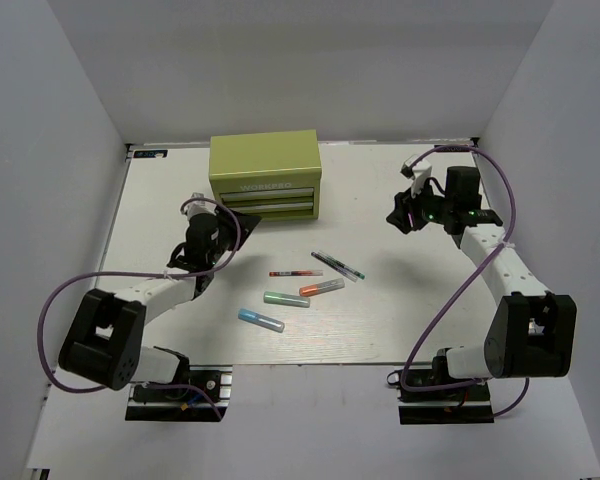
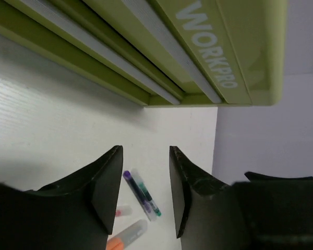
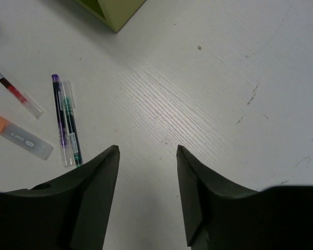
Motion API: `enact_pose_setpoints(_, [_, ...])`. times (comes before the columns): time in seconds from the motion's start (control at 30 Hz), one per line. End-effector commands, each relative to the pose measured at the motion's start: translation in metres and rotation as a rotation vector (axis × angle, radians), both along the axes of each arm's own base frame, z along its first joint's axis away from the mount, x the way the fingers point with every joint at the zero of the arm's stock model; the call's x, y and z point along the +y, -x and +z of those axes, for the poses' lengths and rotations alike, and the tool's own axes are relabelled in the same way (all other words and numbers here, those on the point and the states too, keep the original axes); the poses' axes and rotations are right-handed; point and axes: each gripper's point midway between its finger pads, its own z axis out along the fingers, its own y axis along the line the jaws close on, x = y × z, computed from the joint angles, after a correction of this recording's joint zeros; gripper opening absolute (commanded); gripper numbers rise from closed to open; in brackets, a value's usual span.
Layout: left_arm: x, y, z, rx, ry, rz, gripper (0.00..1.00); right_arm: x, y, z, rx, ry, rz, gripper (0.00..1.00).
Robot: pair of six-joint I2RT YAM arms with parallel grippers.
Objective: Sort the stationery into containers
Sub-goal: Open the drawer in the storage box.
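The olive-green metal chest (image 1: 265, 175) stands at the back middle with both front drawers shut; its lettered front fills the top of the left wrist view (image 2: 208, 57). The pens lie in front of it: a thin red pen (image 1: 295, 273), a thin dark pen pair with a teal end (image 1: 338, 265), an orange marker (image 1: 322, 288), a green marker (image 1: 286, 299) and a blue marker (image 1: 261, 320). My left gripper (image 1: 212, 232) is open and empty, in front of the left part of the chest's lower drawer. My right gripper (image 1: 402, 215) is open and empty, over bare table right of the chest.
White walls close in the table on the left, back and right. In the right wrist view the dark pens (image 3: 65, 122), the red pen (image 3: 15, 92) and the orange marker (image 3: 18, 136) lie left of the fingers (image 3: 101, 177); the chest's corner (image 3: 112, 10) shows at top.
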Motion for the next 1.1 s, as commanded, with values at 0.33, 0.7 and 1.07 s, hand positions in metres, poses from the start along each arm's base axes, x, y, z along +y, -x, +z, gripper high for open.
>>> enact_pose_setpoints(0.33, [0.010, -0.056, 0.015, -0.196, 0.184, 0.222, 0.59, 0.014, -0.009, 0.019, -0.072, -0.053, 0.051, 0.56])
enact_pose_setpoints(0.7, [-0.002, -0.065, 0.018, -0.274, 0.314, 0.186, 0.63, 0.018, -0.011, 0.019, -0.082, -0.050, 0.085, 0.55])
enact_pose_setpoints(1.07, [-0.003, -0.078, 0.009, -0.264, 0.351, 0.220, 0.63, 0.017, -0.013, 0.020, -0.085, -0.036, 0.091, 0.55])
